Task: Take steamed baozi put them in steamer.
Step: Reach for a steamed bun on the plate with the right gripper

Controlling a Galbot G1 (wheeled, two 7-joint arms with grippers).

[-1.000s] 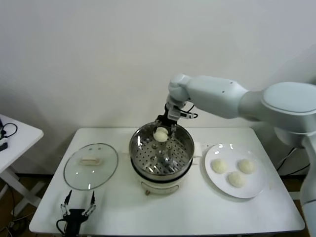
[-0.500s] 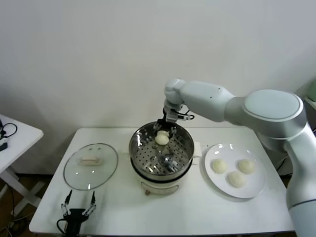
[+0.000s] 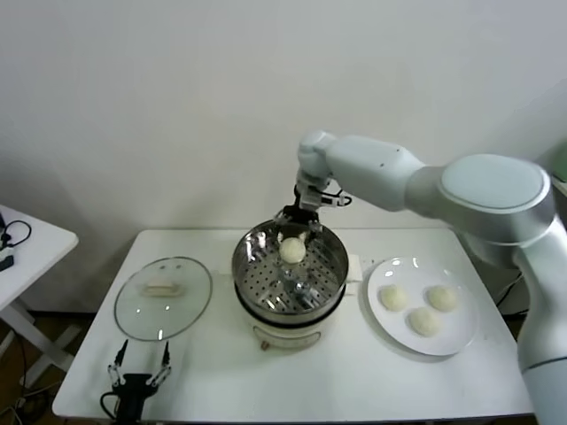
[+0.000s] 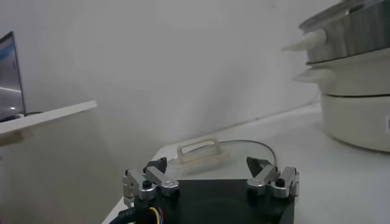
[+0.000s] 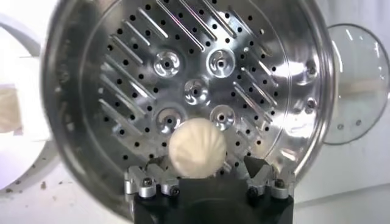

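The steamer (image 3: 246, 266), a shiny steel basket on a cream pot base, stands mid-table. One baozi (image 3: 292, 250) lies on its perforated floor near the back. My right gripper (image 3: 298, 221) hangs just above it, over the back rim, open. In the right wrist view the baozi (image 5: 197, 148) rests on the steamer floor (image 5: 183, 61) between the spread fingers (image 5: 256, 167), with a gap on each side. Three baozi (image 3: 392, 297) (image 3: 442, 297) (image 3: 423, 321) sit on the white plate (image 3: 456, 335) at the right. My left gripper (image 3: 139, 379) is parked open at the table's front left.
A flat glass lid (image 3: 163, 297) with a cream handle lies left of the steamer; it also shows in the left wrist view (image 4: 201, 152), with the steamer (image 4: 356, 27) beyond. A small white side table (image 3: 22, 239) stands off to the far left.
The right gripper lowered the baozi into the steamer, opened and rose slightly; the baozi now lies on the perforated floor. The left arm has not moved.
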